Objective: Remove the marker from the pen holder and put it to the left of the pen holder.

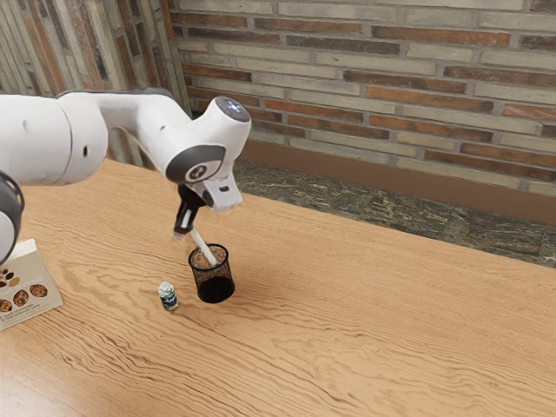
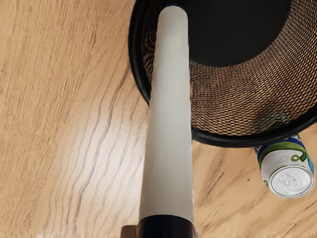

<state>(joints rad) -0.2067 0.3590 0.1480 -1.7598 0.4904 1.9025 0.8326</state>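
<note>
End effector (image 1: 185,232): narrow, closed on the upper end of the marker (image 2: 171,119), tilted above the pen holder (image 1: 215,278). The marker slants from the end effector down over the rim, its far end within the holder's mouth. Marker body: smooth, straight cylinder, off-white, with a dark band at the gripped end. Holder: round, upright, black wire mesh, thick solid rim, dark base. Just beside it, toward the exterior view's left, a small can (image 1: 168,296) stands upright: pale metal lid with pull tab, green, blue and white print. Counter (image 1: 365,330): light wood, wavy grain; its far edge lies behind the holder. Farther toward the exterior view's left: flat-faced package (image 1: 28,291), printed with round food pictures.
</note>
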